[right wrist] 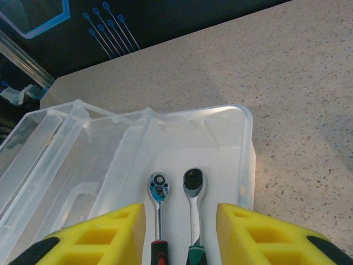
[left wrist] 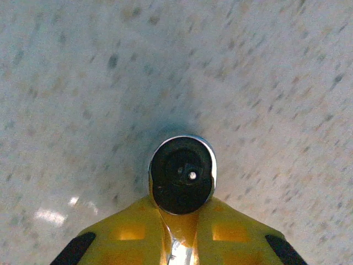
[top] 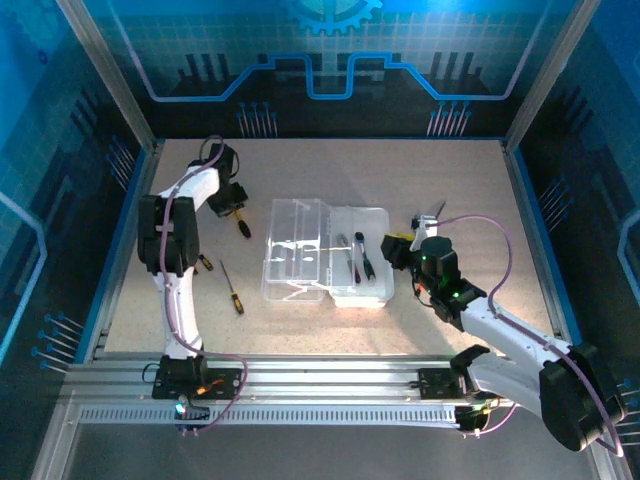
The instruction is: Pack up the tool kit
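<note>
Left gripper (left wrist: 182, 203): yellow fingers (left wrist: 129, 229) pinch a chrome-rimmed black tool (left wrist: 182, 174), seen end-on and poking past the tips, close above the speckled table (left wrist: 265, 83). Right gripper (right wrist: 181, 218): fingers (right wrist: 105, 234) partly open, nothing between them.

Risks:
- The left grip looks to sit right at the fingertips. The tool could pivot or slip on the carry to the case, or clip the opened lid (top: 295, 250), which lies on that side.
- If the right fingers descend as they stand, they could knock the tools already packed.

Positions: the clear plastic case (right wrist: 246, 149) lies open just ahead of the right fingers. A red-handled ratchet (right wrist: 158, 190) and a green-handled ratchet (right wrist: 193, 185) lie side by side in its tray. The left gripper is well to the left of the case, past the lid. A long screwdriver (top: 232, 290) and a short screwdriver (top: 205, 263) lie loose left of the case.
</note>
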